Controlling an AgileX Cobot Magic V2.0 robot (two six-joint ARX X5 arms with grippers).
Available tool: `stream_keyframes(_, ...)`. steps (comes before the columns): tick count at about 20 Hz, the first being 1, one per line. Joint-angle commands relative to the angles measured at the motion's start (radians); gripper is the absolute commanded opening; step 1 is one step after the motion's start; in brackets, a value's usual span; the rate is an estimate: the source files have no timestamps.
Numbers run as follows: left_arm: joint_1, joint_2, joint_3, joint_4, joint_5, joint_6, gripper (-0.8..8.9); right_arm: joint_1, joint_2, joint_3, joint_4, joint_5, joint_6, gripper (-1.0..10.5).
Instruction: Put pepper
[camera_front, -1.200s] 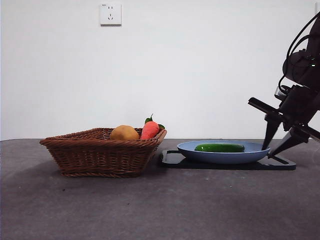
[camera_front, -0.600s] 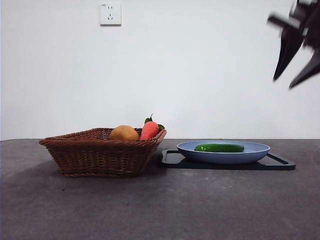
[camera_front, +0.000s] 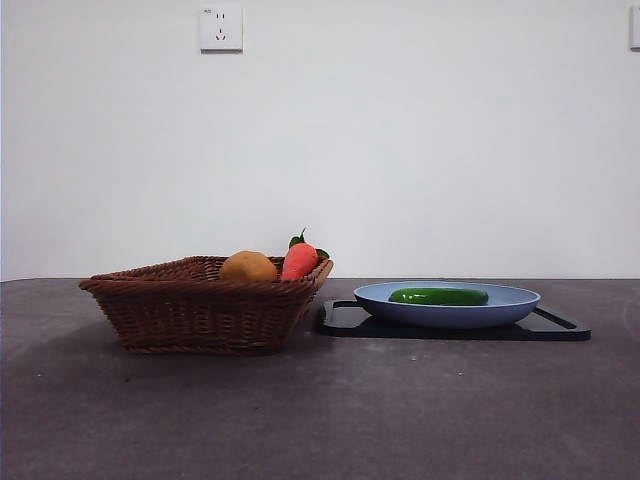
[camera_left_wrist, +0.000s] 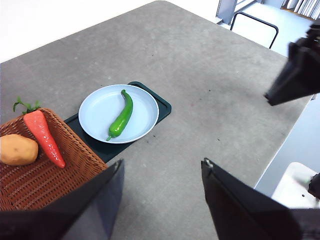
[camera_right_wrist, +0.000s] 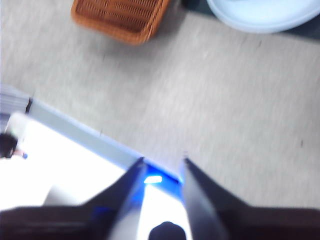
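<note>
The glossy green pepper (camera_front: 438, 296) lies flat in the blue plate (camera_front: 510, 302), which rests on a black tray (camera_front: 560, 326). From the left wrist view, the pepper (camera_left_wrist: 121, 115) lies across the plate's (camera_left_wrist: 97, 107) middle. My left gripper (camera_left_wrist: 162, 163) is open and empty, high above the table and well apart from the plate. My right gripper (camera_right_wrist: 162, 161) is open and empty, high over the table's near edge; its picture is blurred. It also shows in the left wrist view (camera_left_wrist: 295, 75). Neither arm shows in the front view.
A brown wicker basket (camera_front: 200, 312) stands left of the tray and touches it. It holds an orange-red carrot (camera_front: 299, 258) with green leaves and a round yellow-orange potato (camera_front: 248, 266). The table's edge (camera_left_wrist: 280, 145) lies beyond the tray.
The right gripper, which stood open beside the plate's right rim, has risen up and out of the front view. The pepper, plate and basket have not moved.
</note>
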Motion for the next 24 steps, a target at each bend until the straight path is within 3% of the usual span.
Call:
stream_keyframes(1, -0.012, 0.008, 0.021, -0.004, 0.005, -0.006, 1.2, 0.011, -0.013, 0.019, -0.018, 0.002, -0.059, 0.0)
stream_keyframes(2, -0.012, 0.01, 0.021, -0.003, 0.005, -0.006, 0.33, 0.011, -0.028, 0.019, -0.018, 0.002, -0.063, 0.1)
stream_keyframes(3, -0.012, 0.01, 0.021, -0.005, 0.005, -0.007, 0.08, 0.011, -0.037, 0.019, -0.018, 0.002, -0.066, 0.1)
stream_keyframes(24, -0.012, 0.01, 0.021, 0.014, 0.005, -0.007, 0.08, 0.01, -0.041, 0.019, -0.018, 0.002, -0.061, 0.1)
